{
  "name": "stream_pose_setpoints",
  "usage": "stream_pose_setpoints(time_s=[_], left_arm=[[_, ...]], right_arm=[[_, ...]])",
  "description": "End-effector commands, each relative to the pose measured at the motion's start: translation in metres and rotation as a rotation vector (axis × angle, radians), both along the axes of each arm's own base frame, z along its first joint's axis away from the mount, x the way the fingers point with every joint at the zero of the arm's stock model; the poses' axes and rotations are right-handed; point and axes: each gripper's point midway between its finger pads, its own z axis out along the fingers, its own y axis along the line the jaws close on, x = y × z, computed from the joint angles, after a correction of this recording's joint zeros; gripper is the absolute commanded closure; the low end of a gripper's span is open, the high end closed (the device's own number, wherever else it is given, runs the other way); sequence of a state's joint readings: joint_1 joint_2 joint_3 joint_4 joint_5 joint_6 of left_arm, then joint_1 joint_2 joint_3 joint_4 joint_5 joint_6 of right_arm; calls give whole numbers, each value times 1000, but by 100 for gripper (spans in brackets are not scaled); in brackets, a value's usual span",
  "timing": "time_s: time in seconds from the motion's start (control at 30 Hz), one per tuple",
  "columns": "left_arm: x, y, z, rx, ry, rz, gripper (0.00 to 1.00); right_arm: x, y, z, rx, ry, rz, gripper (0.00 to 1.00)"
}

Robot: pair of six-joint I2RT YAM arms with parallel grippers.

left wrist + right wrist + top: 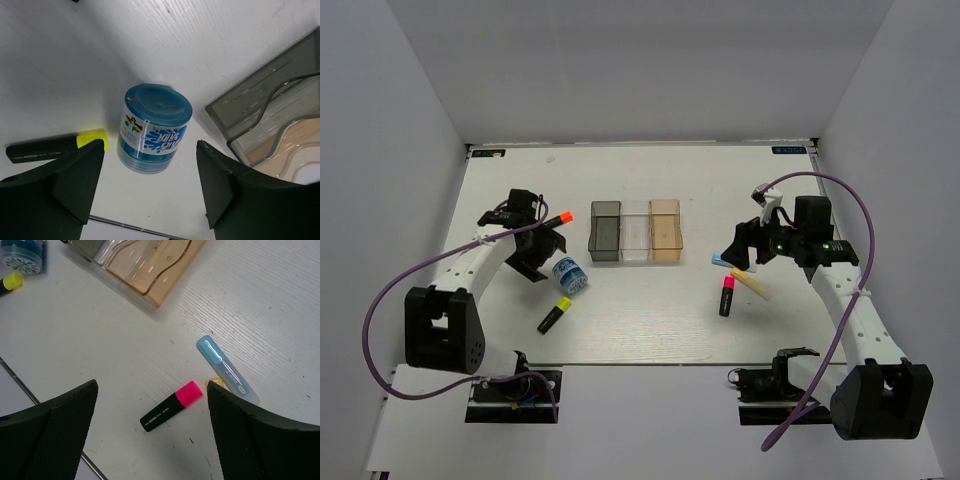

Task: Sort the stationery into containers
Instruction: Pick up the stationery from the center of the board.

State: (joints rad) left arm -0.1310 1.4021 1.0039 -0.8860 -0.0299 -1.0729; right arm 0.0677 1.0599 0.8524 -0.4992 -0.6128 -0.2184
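Three bins stand side by side at mid-table: dark grey point(605, 231), clear point(635, 231), amber point(665, 230). The blue jar point(569, 276) lies just ahead of my open, empty left gripper point(546, 260); in the left wrist view the jar point(155, 127) sits between and beyond the fingers, gripper point(150, 167). A yellow-ended highlighter point(554, 315) lies near it. An orange-red-ended highlighter point(558, 218) lies beside the left arm. My right gripper point(745, 250) is open and empty, above a pink-ended highlighter point(172, 406), a light-blue bar point(225, 367) and a pale-yellow bar point(752, 284).
In the left wrist view the dark grey bin point(260, 100) is at the right, close to the right finger. In the right wrist view the amber bin point(150, 265) is at the top. White walls enclose the table on three sides.
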Motion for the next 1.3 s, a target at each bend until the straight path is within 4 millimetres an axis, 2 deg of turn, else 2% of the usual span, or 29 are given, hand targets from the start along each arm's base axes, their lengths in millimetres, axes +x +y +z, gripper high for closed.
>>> stream_pose_setpoints(time_s=[0.0, 0.23, 0.57, 0.77, 0.97, 1.1, 1.27], left_arm=[[10, -11, 1, -64, -2, 41, 14], [3, -13, -21, -90, 91, -3, 10], [15, -12, -49, -64, 156, -95, 10], [8, -9, -65, -58, 184, -98, 11], [-4, -19, -64, -116, 179, -67, 9], [-7, -18, -54, -120, 144, -41, 8], [7, -10, -33, -91, 100, -43, 7]], right_arm=[[-6, 4, 4, 12, -20, 37, 9], [-6, 4, 6, 9, -29, 38, 9], [-9, 5, 6, 12, -25, 49, 9], [-10, 5, 3, 16, -18, 53, 9], [-10, 5, 4, 16, -20, 55, 9], [-10, 6, 4, 21, -18, 58, 9], [-11, 6, 5, 24, -19, 60, 9]])
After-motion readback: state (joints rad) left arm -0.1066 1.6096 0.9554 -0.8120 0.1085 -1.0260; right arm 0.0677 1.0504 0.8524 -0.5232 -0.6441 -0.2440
